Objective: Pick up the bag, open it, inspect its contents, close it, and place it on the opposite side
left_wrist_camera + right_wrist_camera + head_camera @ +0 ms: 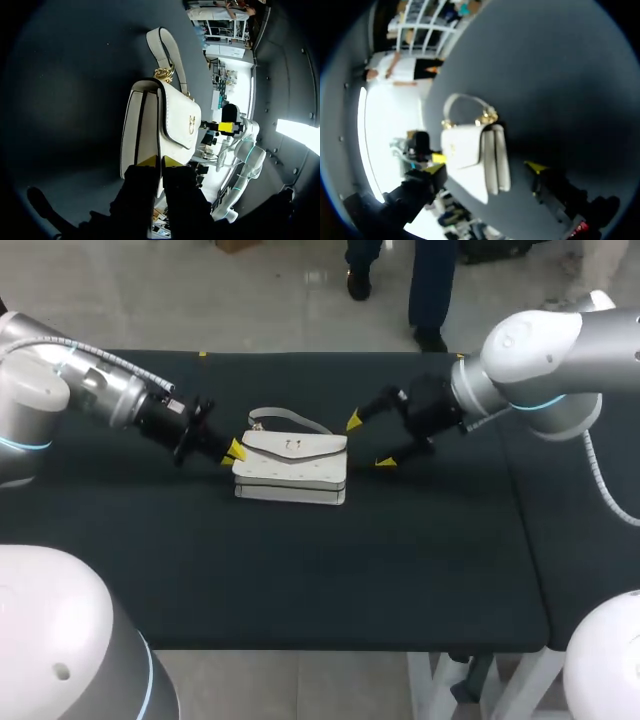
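A white handbag (290, 468) with black trim, a gold clasp and a short strap (290, 418) lies flat on the middle of the table, flap closed. My left gripper (233, 451) is at the bag's left end. In the left wrist view the left gripper (160, 161) has its yellow tips close together on either side of the trimmed edge of the bag (172, 120). My right gripper (369, 441) stands wide open just off the bag's right end. In the right wrist view the near end of the bag (465, 150) lies between the right gripper's (486, 168) spread fingers, untouched.
The table (300, 580) has a black cloth top with bare cloth in front of the bag and to both sides. Its front edge runs across the lower part of the head view. A seam crosses it at the right.
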`<control>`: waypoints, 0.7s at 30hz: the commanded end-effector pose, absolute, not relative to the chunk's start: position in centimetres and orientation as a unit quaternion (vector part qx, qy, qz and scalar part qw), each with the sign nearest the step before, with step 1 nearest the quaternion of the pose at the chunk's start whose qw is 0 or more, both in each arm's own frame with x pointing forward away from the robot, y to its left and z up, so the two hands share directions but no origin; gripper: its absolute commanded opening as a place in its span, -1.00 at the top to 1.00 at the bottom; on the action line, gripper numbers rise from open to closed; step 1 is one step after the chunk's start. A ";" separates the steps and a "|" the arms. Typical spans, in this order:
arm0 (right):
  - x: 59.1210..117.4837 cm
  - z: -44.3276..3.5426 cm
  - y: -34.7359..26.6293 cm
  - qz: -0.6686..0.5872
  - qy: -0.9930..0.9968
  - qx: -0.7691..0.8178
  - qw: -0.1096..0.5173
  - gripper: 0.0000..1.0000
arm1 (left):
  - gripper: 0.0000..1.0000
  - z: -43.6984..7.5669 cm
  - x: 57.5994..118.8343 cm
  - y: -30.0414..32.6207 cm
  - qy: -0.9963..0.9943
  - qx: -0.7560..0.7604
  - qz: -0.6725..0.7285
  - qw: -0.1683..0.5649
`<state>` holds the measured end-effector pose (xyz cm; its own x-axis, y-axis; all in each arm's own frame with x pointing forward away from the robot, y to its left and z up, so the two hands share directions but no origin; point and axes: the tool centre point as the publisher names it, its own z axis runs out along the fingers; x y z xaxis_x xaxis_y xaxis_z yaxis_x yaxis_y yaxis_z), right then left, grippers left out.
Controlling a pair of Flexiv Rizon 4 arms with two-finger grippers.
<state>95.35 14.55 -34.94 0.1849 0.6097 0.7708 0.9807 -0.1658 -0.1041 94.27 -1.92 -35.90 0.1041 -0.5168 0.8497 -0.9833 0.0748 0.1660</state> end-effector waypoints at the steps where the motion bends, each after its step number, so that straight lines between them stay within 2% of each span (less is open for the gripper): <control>1: 96.4 -34.5 13.8 -0.274 -0.583 -0.684 0.341 -1.00 | 1.00 -36.3 94.9 -1.5 -0.611 0.620 0.264 0.415; 18: 96.4 -34.5 13.8 -0.274 -0.583 -0.684 0.341 -1.00 | 1.00 -36.3 94.9 -1.5 -0.611 0.620 0.264 0.415; 19: 96.8 -34.1 12.9 -0.282 -0.592 -0.689 0.308 -1.00 | 1.00 -36.2 95.4 -1.1 -0.616 0.623 0.262 0.404; 21: 97.3 -33.6 11.5 -0.293 -0.597 -0.692 0.281 -1.00 | 1.00 -35.8 96.1 0.1 -0.629 0.608 0.265 0.405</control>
